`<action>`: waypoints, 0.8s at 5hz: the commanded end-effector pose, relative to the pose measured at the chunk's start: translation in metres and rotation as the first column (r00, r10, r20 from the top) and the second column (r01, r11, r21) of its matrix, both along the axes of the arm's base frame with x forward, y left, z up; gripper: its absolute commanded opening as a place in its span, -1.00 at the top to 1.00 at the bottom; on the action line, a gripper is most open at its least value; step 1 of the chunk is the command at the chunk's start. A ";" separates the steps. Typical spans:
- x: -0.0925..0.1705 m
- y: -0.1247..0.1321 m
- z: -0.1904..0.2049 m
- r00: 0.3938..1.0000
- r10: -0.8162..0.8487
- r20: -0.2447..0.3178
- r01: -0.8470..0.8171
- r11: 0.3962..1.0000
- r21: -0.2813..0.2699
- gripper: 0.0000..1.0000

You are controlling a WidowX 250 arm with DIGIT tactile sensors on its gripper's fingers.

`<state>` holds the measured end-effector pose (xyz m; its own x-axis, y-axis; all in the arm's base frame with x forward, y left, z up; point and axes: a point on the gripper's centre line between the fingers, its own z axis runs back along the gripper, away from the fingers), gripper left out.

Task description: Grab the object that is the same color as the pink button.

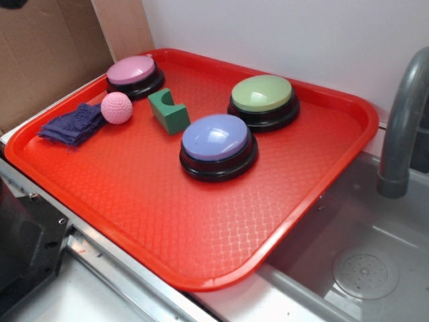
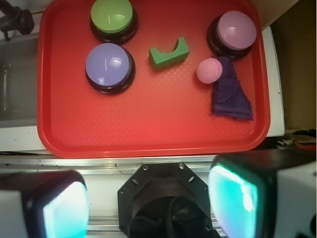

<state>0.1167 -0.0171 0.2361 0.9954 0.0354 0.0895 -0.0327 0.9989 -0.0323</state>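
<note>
A small pink knitted ball [image 1: 116, 108] lies on the red tray [image 1: 201, 221] at the far left, just in front of the pink button [image 1: 134, 72] and touching a dark blue cloth [image 1: 74, 125]. In the wrist view the ball [image 2: 209, 70] sits below the pink button [image 2: 235, 30] at the upper right. My gripper [image 2: 151, 203] is open and empty, high above the robot base and off the near edge of the tray [image 2: 148, 144]. Its fingers [image 2: 237, 198] are wide apart. The gripper only just shows at the top left corner of the exterior view.
A green notched block [image 1: 167, 111], a blue-lilac button [image 1: 218, 144] and a green button [image 1: 263, 99] stand on the tray. A grey sink [image 1: 362, 268] with a faucet [image 1: 402, 127] lies at the right. Cardboard [image 1: 47, 47] stands behind the tray's left side.
</note>
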 end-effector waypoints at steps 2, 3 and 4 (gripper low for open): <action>0.009 0.025 -0.014 1.000 -0.001 0.004 0.001 1.000 -0.027 -1.00; 0.030 0.061 -0.042 1.000 0.030 -0.002 -0.030 1.000 -0.001 -1.00; 0.047 0.087 -0.067 0.998 0.056 0.016 -0.057 0.993 0.106 -1.00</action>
<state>0.1614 0.0656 0.1612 0.9931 0.0849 0.0811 -0.0897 0.9943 0.0579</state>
